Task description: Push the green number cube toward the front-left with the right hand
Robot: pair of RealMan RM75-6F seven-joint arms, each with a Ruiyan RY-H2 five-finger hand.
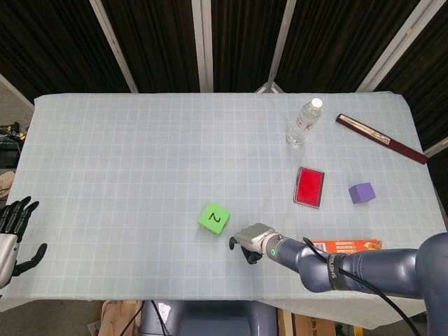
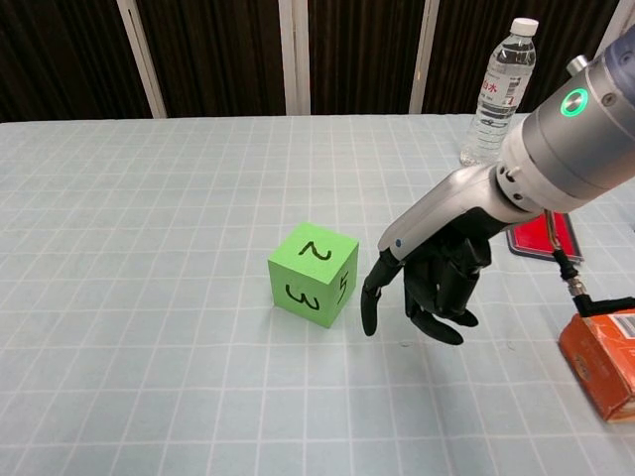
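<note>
My right hand (image 2: 429, 290) hangs just beside the green number cube (image 2: 313, 272) near the table's front middle, fingers loosely curled, holding nothing, not touching it — next, I judge, I must meet its right face and push front-left.

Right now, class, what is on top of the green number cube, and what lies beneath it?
The green number cube bears only a handwritten 2 on top. It rests on the gridded tablecloth; its bottom face is hidden.
</note>
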